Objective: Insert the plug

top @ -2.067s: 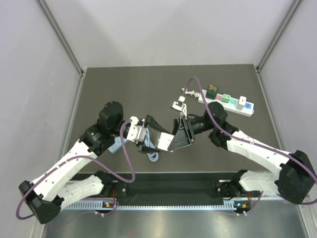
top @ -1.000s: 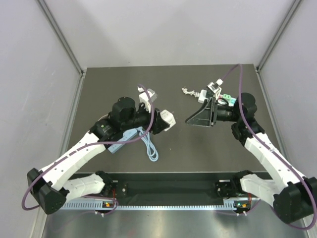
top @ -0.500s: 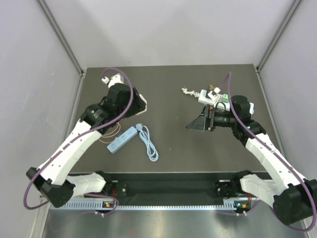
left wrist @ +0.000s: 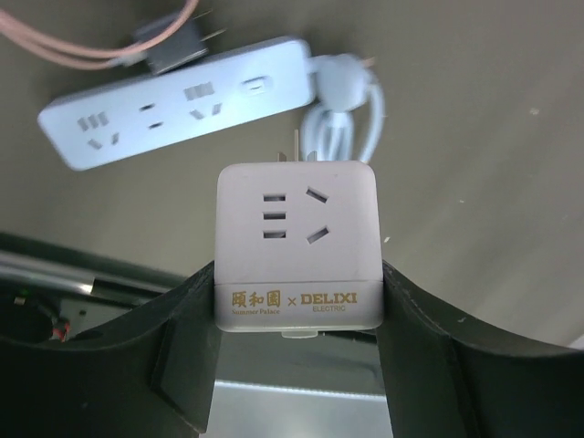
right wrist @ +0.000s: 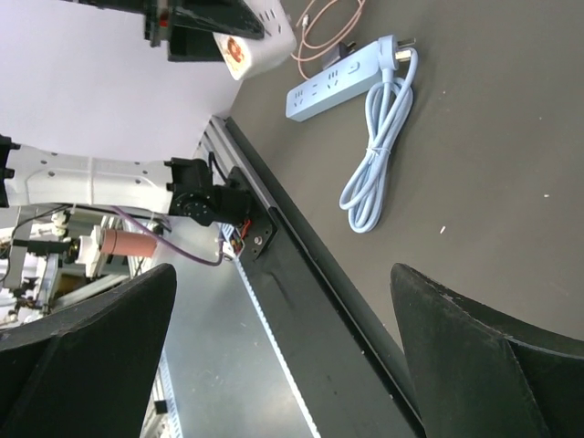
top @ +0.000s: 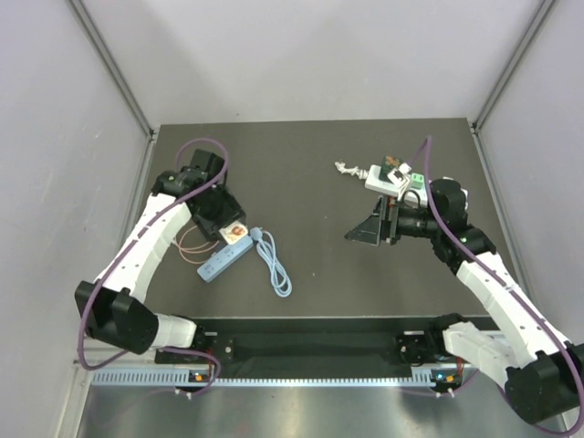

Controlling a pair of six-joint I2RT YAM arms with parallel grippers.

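Note:
My left gripper is shut on a white cube-shaped plug adapter marked DELIXI, gripped by its two sides, prongs pointing down. It hangs over the right end of a light blue power strip that lies flat on the dark table. In the top view the cube sits just above the strip. The strip's own coiled blue cable trails to the right. My right gripper hovers open and empty at mid-table, facing left; its view shows the strip far off.
A black plug on a thin pink cable lies against the strip's far side. A white power strip with coloured plugs sits at the back right behind my right wrist. The table's black front rail runs below.
My left arm has swung from mid-table down and to the left, bringing the cube adapter over the blue strip. The right arm has drawn back to the right and its gripper has opened wide.

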